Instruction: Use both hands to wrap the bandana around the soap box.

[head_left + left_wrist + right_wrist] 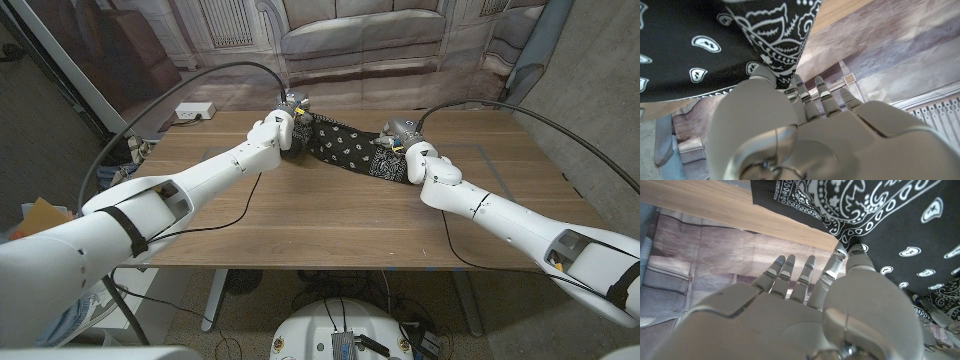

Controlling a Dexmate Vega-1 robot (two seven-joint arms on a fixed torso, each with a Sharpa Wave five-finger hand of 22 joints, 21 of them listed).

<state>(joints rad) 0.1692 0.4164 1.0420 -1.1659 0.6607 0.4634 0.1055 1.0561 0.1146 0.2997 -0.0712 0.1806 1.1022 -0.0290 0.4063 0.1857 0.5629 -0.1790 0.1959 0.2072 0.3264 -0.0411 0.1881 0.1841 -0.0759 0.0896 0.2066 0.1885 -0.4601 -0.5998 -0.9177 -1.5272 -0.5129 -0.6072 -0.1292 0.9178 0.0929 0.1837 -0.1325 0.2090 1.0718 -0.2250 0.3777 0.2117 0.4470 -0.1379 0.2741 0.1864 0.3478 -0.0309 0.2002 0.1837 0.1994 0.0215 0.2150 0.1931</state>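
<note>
A black bandana (345,148) with white paisley print is held up in a band above the far middle of the wooden table (330,215). My left hand (285,125) holds its far left end. In the left wrist view the thumb and a finger of my left hand (790,130) pinch the edge of the bandana (700,45). My right hand (400,148) holds the right end of the cloth. In the right wrist view my right hand (805,315) pinches the bandana (890,220) between thumb and finger. Whatever lies under the cloth is hidden.
A white power strip (195,111) lies at the table's far left corner. Black cables (215,225) trail over the table beside both arms. A printed sofa backdrop (360,40) hangs behind the far edge.
</note>
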